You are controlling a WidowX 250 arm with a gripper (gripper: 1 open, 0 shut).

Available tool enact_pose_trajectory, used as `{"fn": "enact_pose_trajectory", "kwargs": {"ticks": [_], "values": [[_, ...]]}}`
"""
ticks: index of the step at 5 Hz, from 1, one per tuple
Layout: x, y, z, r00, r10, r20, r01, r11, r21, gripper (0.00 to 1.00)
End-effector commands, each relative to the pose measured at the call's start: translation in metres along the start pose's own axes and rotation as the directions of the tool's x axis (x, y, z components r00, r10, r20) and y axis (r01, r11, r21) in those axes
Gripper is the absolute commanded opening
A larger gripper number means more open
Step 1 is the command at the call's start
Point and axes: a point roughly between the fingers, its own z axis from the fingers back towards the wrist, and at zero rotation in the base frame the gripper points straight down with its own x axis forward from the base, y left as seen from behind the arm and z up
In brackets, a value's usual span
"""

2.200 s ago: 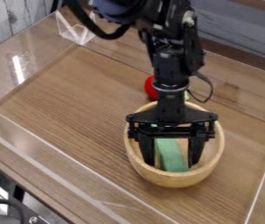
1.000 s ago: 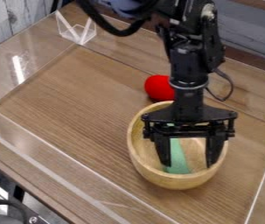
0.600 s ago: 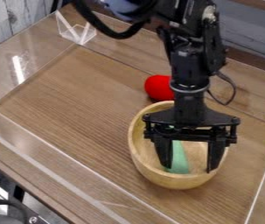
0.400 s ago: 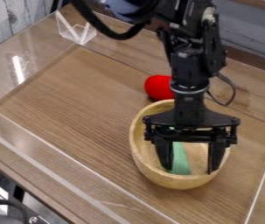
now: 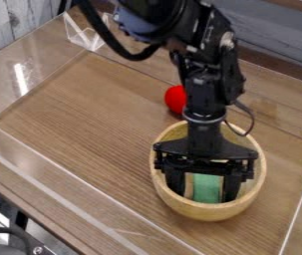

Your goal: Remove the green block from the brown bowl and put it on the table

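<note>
The brown bowl (image 5: 190,207) stands on the table (image 5: 87,115) at the front right. The green block (image 5: 206,188) lies inside it, its light green face showing between the fingers. My gripper (image 5: 206,185) hangs straight down into the bowl from the black arm. It is open, with one finger on each side of the block and its fingertips (image 5: 170,185) low in the bowl. I cannot tell whether the fingers touch the block.
A red round toy fruit (image 5: 176,97) lies on the table just behind the bowl, partly hidden by the arm. Clear acrylic walls (image 5: 27,70) run along the table's edges. Bare wood-grain tabletop stretches to the left of the bowl.
The gripper has sunk deeper into the bowl and shifted slightly left, now straddling the green block. Its jaws stay wide. Bowl and block have moved slightly.
</note>
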Motion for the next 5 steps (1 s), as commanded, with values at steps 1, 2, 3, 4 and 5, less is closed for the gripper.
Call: {"fn": "enact_pose_trajectory", "kwargs": {"ticks": [1,2,3,4,5], "values": [[0.018,0.004,0.006,0.999,-0.032,0.014,0.032,0.999,-0.009,1.00],[0.033,0.008,0.009,0.998,-0.063,0.013,0.063,0.998,-0.010,0.00],[0.028,0.017,0.011,0.999,-0.045,0.018,0.045,0.999,-0.029,0.00],[0.021,0.024,0.015,0.999,-0.029,0.026,0.030,0.999,-0.043,0.00],[0.015,0.014,0.023,0.999,0.004,0.037,-0.002,0.998,-0.055,0.00]]}}
